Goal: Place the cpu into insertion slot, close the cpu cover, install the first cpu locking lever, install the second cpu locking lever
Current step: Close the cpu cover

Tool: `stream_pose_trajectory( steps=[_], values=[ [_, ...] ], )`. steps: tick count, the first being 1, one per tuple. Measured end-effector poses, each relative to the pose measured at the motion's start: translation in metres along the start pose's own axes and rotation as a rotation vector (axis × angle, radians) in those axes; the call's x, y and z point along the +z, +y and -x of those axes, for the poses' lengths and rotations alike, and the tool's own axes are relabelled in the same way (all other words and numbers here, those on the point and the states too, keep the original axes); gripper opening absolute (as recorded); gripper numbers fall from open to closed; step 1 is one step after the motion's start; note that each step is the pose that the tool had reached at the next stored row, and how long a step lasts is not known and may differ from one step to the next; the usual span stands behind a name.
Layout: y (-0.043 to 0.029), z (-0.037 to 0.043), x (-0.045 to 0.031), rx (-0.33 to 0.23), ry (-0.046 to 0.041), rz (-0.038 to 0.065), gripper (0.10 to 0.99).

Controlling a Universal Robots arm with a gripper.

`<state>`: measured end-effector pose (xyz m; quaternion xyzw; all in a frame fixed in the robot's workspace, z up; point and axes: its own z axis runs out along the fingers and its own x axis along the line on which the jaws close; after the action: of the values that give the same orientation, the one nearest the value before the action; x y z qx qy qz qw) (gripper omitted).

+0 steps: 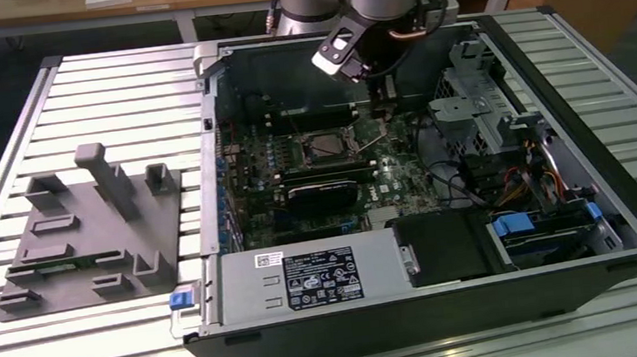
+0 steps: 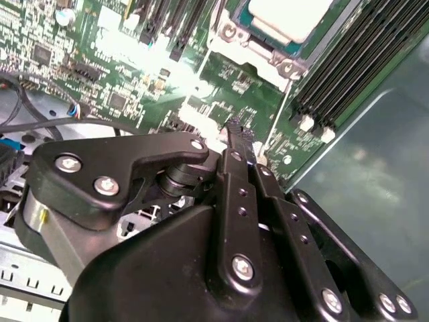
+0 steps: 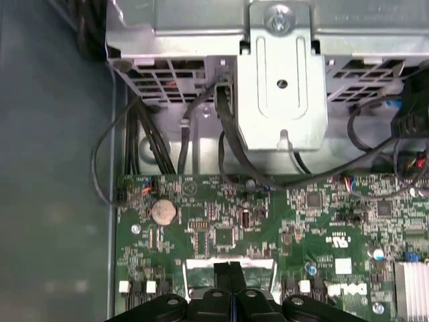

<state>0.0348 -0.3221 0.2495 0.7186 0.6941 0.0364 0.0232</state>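
Gripper (image 2: 238, 131) low inside the open computer case (image 1: 555, 208), jaws together, just beside the CPU socket

In both wrist views the two black fingers (image 3: 224, 275) are pressed one against the other and nothing is seen between them; their tips hang close over the green motherboard (image 3: 221, 228), near a corner of the insertion slot (image 1: 328, 147); the cpu (image 2: 288, 17) sits in this slot, its pale metal top facing up, and the silvery cpu cover (image 2: 265, 50) lies around its edge; a thin silvery lever rod (image 2: 278, 114) runs from the socket corner toward the fingertips, but I cannot tell if it touches them; the long black memory slots (image 2: 348, 67) are just on the other side of the rod; in the exterior view a grey fixture block (image 1: 84, 227) rests on the slatted table (image 1: 112, 102), at the exterior view's left of the case.
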Motion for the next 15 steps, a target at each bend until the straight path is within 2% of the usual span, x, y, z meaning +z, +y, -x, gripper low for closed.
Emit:
stream_pose_trajectory(
  steps=[13, 15],
  values=[
    [0.0253, -0.0009, 0.0021, 0.000, -0.0001, 0.000, 0.106],
    [0.0275, -0.0010, 0.0027, 0.000, 0.0001, 0.000, 0.106]
  ],
)
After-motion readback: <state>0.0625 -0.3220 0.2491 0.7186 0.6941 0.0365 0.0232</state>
